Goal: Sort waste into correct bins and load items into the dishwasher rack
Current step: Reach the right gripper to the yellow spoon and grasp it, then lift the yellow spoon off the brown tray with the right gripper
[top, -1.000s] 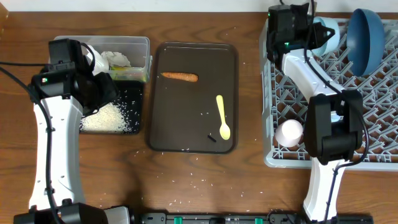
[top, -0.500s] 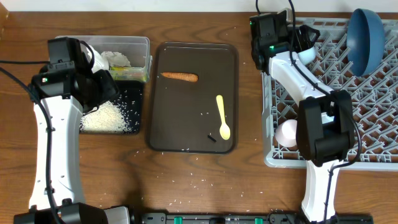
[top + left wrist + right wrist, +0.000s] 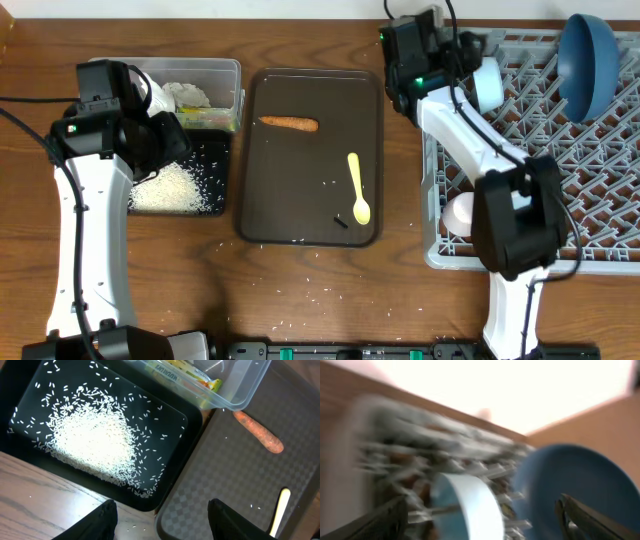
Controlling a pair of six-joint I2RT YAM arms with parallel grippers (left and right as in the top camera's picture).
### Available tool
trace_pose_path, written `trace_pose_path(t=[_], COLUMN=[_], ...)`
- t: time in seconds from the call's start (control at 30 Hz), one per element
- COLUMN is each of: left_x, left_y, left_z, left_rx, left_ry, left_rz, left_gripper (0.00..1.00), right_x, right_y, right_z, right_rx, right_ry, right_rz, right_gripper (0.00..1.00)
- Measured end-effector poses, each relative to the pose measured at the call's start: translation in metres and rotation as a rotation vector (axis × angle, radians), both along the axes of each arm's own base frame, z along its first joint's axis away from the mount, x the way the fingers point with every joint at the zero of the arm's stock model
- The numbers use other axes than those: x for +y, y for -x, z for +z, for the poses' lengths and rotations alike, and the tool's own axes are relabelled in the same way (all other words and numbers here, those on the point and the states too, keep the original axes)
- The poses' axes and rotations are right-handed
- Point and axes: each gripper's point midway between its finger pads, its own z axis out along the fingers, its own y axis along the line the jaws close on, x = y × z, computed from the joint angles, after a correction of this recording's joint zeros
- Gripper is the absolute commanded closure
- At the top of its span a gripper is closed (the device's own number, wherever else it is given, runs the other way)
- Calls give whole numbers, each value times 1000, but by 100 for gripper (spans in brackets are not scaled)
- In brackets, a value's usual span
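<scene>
Now | light blue plastic cup (image 3: pixel 487 85): I see it pale and round, lying on its side in the far-left corner of the large light-grey plastic dishwasher rack (image 3: pixel 600 190) | right gripper (image 3: pixel 481 510): jaws spread wide, gripping nothing, the cup ahead, at that same rack corner | left gripper (image 3: pixel 165 517): fingers apart, empty, well left of the rack.

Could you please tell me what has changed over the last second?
The right gripper opened, letting go of the light blue plastic cup in the large grey pegged dishwasher rack, and drew back leftward. The left gripper, orange carrot piece and yellow plastic spoon stayed put.
</scene>
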Motion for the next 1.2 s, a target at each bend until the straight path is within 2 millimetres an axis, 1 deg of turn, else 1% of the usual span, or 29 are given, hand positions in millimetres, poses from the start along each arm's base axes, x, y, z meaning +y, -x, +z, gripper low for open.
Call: trace_pose_path(t=[0.13,0.17,0.2,0.23,0.27,0.33,0.4,0.47,0.53,0.57,0.67,0.73,0.8,0.9,0.93,1.03,1.07,1.2], left_x=[0,0,0,0,-1,-1,-3,-11,-22,-28,-44,-51,-54,-54,-54,-54,-54,-54], left_y=[1,1,2,2,3,3,3,2,1,0,-2,-3,-4,-6,-6,-6,-6,-7], left_z=[0,-1,-1,-1,-1,-1,-2,-2,-3,-4,-9,-13,-19,-28,-30,-37,-38,-40], left_rx=[3,5,8,10,12,14,16,16,19,19,32,46,64,91,99,118,123,127], left_ry=[0,1,1,2,2,2,-2,-9,-13,-14,-17,-16,-15,-12,-11,-8,-8,-7], left_rz=[0,0,0,0,0,-1,-17,-57,-99,-122,-179,-202,-212,-213,-213,-213,-213,-213], left_gripper=[39,39,39,39,39,39,39,39,39,39,39,39,39,39,39,39,39,39], right_x=[55,75,89,112,126,156,176,189,195,195,186,179,177,186,191,201,202,196], right_y=[4,7,10,16,20,34,48,58,69,79,113,139,159,182,191,212,222,236], right_z=[17,20,21,19,16,5,-5,-10,-16,-23,-47,-60,-70,-84,-92,-114,-127,-152], right_rx=[9,20,32,58,82,154,224,269,323,372,533,639,712,775,793,824,839,841], right_ry=[-208,-293,-349,-440,-501,-640,-760,-854,-922,-953,-988,-988,-974,-951,-942,-934,-933,-946], right_rz=[218,294,341,419,465,541,570,582,567,538,425,343,293,275,273,249,225,149], right_gripper=[11,11,11,15,16,14,14,22,28,29,36,39,42,48,52,57,59,57])
